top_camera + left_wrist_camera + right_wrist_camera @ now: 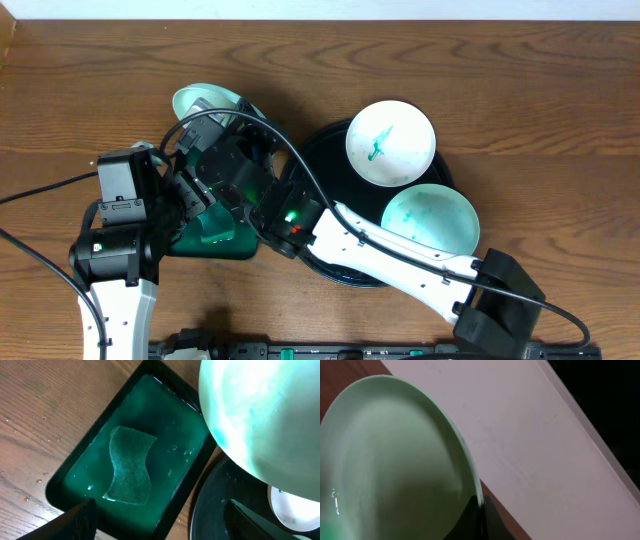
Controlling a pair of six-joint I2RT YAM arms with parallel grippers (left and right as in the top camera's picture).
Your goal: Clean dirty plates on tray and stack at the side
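Observation:
The black tray (330, 262) holds two dirty plates: one white with a teal smear (390, 143) and one tinted teal (430, 222). My right gripper (222, 115) is shut on the rim of the third plate (203, 100), holding it tilted in the air left of the tray, above the green tray. In the right wrist view the fingers (481, 507) pinch the pale green plate (395, 460) at its edge. In the left wrist view this plate (255, 415) fills the upper right. My left gripper (165, 527) is open and empty above the green tray's near edge.
A dark green rectangular tray (75, 460) filled with teal liquid holds a green cloth (130, 467); it shows in the overhead view (228, 243) left of the black tray (215, 510). Water drops lie on the wooden table (30, 425). Both arms crowd together over the green tray.

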